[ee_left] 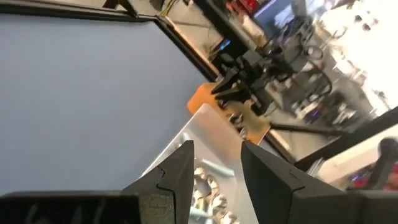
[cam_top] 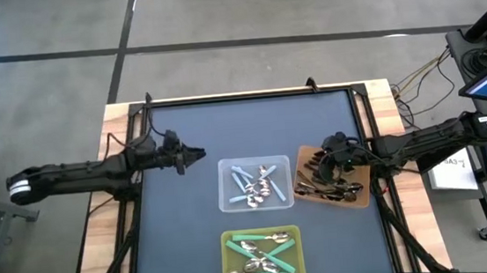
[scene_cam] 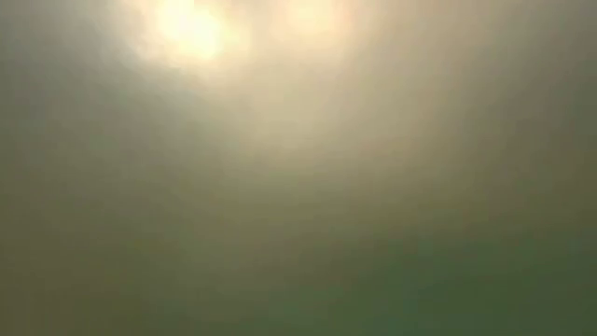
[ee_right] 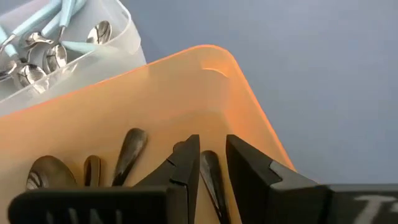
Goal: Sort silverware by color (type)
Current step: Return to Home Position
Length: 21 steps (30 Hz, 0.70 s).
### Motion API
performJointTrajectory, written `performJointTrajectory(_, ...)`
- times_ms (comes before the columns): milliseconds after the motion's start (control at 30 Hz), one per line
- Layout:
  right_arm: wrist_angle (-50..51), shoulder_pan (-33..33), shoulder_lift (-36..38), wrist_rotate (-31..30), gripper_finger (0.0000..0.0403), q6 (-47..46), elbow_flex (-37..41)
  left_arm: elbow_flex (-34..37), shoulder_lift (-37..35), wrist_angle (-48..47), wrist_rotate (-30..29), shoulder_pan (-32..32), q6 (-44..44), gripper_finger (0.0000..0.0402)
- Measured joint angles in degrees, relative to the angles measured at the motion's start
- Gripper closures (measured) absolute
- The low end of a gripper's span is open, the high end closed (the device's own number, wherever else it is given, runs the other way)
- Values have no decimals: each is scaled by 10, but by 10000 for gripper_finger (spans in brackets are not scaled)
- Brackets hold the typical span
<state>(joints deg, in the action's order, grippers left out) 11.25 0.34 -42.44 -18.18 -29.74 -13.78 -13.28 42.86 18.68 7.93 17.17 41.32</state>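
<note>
Left gripper: your left gripper (cam_top: 197, 153) hangs over a bare part of the dark blue-grey table mat (cam_top: 190, 230). It is left of the clear bin and apart from it, with its tips pointing right toward it. The arm reaches in from the table's left edge.
Left fingers: in the left wrist view the two dark fingers (ee_left: 177, 171) stand apart with an empty gap between them. You are holding nothing there.
Right gripper: your right gripper (cam_top: 328, 150) is over the far end of the orange bin, its arm coming in from the right edge.
Right fingers: the right wrist view shows them (ee_right: 183, 165) a little apart, low inside the bin and gripping nothing. One dark spoon lying on the bin floor shows through the gap.
Clear bin: the clear plastic rectangular bin (cam_top: 228, 201) sits mid-table and holds the light-blue-handled spoons (cam_top: 256, 181) with shiny metal bowls.
Orange bin: the orange translucent rectangular bin (cam_top: 362, 199) lies just right of the clear one, slightly turned. It holds the dark-handled spoons (cam_top: 327, 187).
Green bin: the yellow-green rectangular bin (cam_top: 228, 260) sits at the near edge, nearer than the clear bin. It holds the teal-green-handled spoons (cam_top: 268, 251).
Loose silverware: you have every visible spoon inside a bin, each colour in its own.
</note>
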Motion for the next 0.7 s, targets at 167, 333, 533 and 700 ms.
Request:
performJointTrajectory(167,0,0,0,1,333,1,0,48,12,50,1,0,29,287)
performJointTrajectory(333,0,0,0,2,333,2,0,58,26,47,5,0,28,287)
performJointTrajectory(533,0,0,0,2,333,2,0,58,43,46,5,0,27,287)
performJointTrajectory(700,-11,0,4,2,333,2,-1,58,54,41,6,0,27,287)
